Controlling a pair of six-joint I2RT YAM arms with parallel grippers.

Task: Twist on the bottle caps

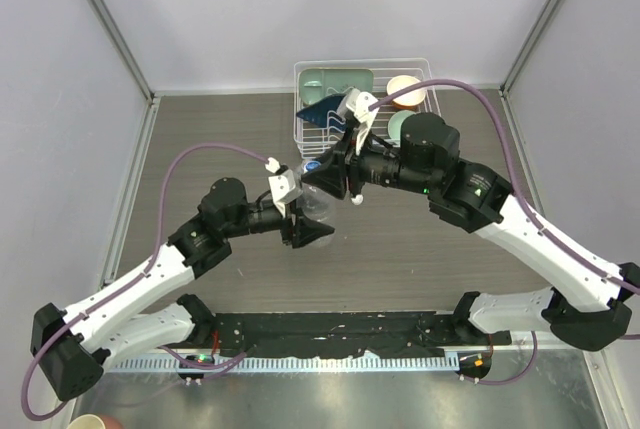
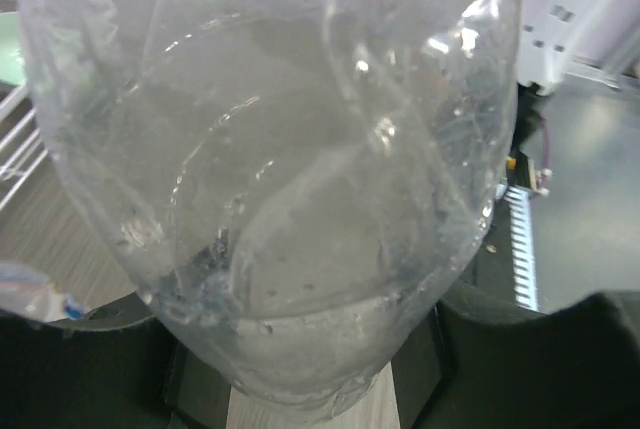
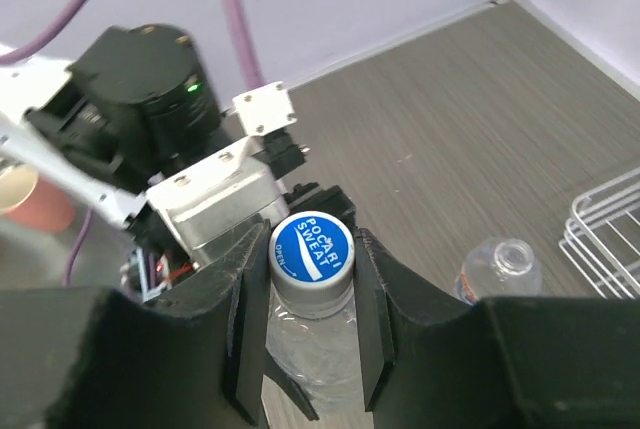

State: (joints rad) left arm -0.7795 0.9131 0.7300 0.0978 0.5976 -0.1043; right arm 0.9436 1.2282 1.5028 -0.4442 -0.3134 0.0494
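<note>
Blue cap point(image 3: 311, 249) inside right tool point(image 3: 308, 254), wrist-view only

The arms point(image 1: 130, 294) have white shells, black joints point(image 1: 225, 204), purple cables point(image 1: 205, 148), black left hand point(image 1: 312, 213) and right hand point(image 1: 318, 171).

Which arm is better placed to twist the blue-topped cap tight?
Right. The right fingers pinch the round blue-topped cap atop the clear plastic bottle; the left fingers only steady its body.

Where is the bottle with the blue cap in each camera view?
Top external: the bottle is at picture centre.
Left wrist: the bottle nearly fills the frame, clear body only.
Right wrist: the bottle is at bottom centre, its blue cap between the right hand.
Shared landmark: wire rack.
</note>
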